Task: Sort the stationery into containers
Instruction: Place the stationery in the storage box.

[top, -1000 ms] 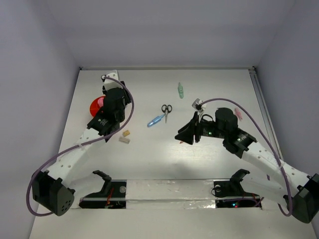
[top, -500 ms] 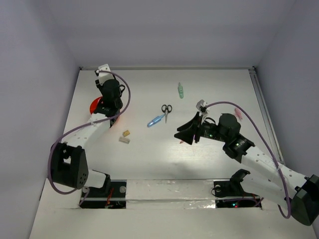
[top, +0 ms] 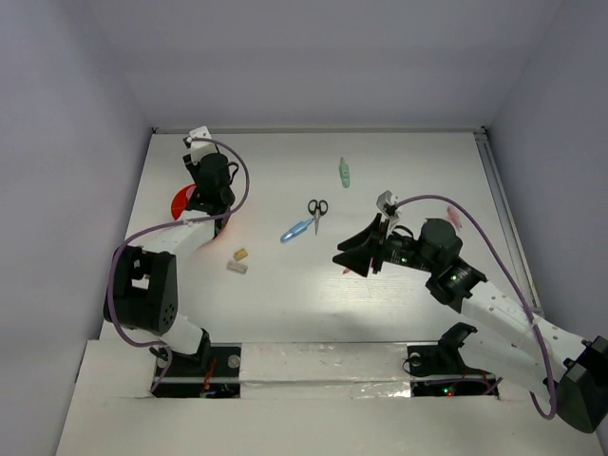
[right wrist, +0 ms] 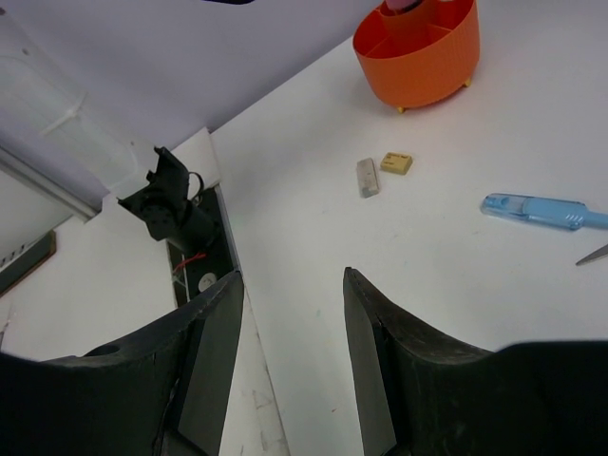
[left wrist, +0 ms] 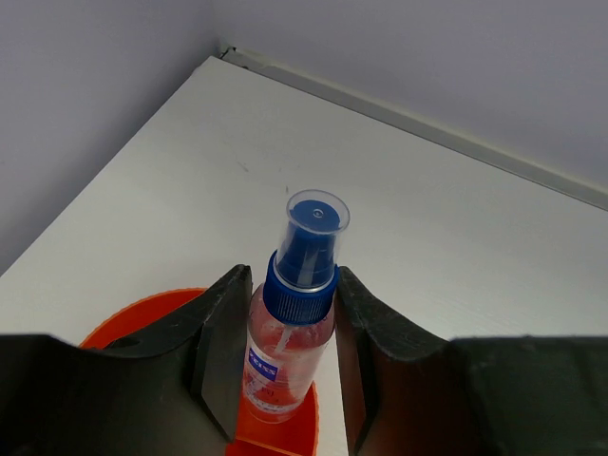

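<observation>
Right wrist view: here you see what the overhead view hides. The orange cup [right wrist: 418,59] has inner dividers. A beige block [right wrist: 396,163] and a pale stick [right wrist: 367,177] lie just beside each other near it.
Left wrist view: only here can you read the held thing, a pink spray bottle [left wrist: 306,249] with a blue cap.
Right arm: it reaches toward mid-table, held high. Your right gripper [right wrist: 292,282] stands open with nothing between its fingers.
Left arm: folded back on itself, wrist at the far left over the cup.
Left gripper [left wrist: 290,285]: clamped on the bottle, one finger on each side of its blue collar.
Cup contents: the bottle's lower end sits inside the rim. You cannot tell whether it touches bottom.
Farther out: the blue marker [top: 296,230], scissors [top: 316,211] and green marker [top: 344,172] lie on the table [top: 427,161], well apart from the cup.
</observation>
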### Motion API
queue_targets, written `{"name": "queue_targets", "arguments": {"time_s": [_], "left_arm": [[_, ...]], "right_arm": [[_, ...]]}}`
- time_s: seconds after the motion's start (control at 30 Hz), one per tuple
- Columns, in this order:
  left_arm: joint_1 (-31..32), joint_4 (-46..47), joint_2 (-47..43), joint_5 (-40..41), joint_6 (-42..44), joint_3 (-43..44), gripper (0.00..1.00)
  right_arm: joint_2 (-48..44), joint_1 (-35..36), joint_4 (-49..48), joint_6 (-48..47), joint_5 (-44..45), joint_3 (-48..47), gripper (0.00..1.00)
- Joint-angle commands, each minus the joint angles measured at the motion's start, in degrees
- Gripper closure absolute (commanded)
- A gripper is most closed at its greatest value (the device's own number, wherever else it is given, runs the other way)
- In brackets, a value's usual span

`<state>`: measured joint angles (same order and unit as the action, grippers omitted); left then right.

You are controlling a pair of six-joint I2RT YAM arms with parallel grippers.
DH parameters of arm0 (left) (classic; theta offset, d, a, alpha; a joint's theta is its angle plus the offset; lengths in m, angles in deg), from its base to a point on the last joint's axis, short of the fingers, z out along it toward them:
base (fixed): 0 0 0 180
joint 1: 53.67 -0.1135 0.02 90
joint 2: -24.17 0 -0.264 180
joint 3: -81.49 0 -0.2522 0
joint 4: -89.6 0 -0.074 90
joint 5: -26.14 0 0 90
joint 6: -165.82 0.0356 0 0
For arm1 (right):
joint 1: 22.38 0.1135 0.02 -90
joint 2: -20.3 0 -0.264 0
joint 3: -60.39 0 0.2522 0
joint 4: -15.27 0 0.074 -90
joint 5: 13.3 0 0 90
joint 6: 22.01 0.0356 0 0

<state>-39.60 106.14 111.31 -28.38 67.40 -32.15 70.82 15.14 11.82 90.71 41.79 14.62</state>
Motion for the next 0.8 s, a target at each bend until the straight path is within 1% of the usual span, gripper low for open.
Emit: {"name": "queue_targets", "arguments": {"time_s": [0.0, 0.2, 0.4, 0.57, 0.67, 0.7, 0.73, 0.77], "left_arm": [[-0.6, 6.2, 0.4, 1.3, 0.2, -0.5, 1.00], [-0.6, 6.7, 2.3, 0.9, -1.9, -0.8, 1.00], [-1.1, 7.1, 3.7, 3.1, -4.3, -2.2, 1.00], [-1.1, 7.8, 3.4, 3.6, -5.7, -3.3, 0.99], [-1.1, 7.1, 3.4, 3.5, -5.7, -3.2, 0.88], [-1.1, 7.1, 3.2, 3.5, -5.8, -3.2, 0.83], [-1.1, 7.1, 3.0, 3.5, -6.0, -3.5, 0.73], [-1.1, 7.1, 3.0, 3.8, -6.2, -3.6, 0.68]], "right_arm": [[-0.7, -0.3, -3.4, -0.4, 0.3, 0.1, 0.48], [-1.0, -0.3, -2.3, -0.7, 1.3, 0.0, 0.48], [-0.6, -0.3, -0.5, -1.3, 3.7, -0.6, 0.48], [-0.1, -0.3, -0.6, -1.4, 4.1, -0.6, 0.48], [-0.2, -0.3, -0.5, -1.5, 4.4, -0.8, 0.48], [-0.4, -0.3, -0.4, -1.5, 4.7, -0.8, 0.48], [-0.4, -0.3, -0.2, -1.6, 5.0, -0.8, 0.48], [-0.3, -0.3, 0.2, -1.8, 5.6, -0.9, 0.48]]}}
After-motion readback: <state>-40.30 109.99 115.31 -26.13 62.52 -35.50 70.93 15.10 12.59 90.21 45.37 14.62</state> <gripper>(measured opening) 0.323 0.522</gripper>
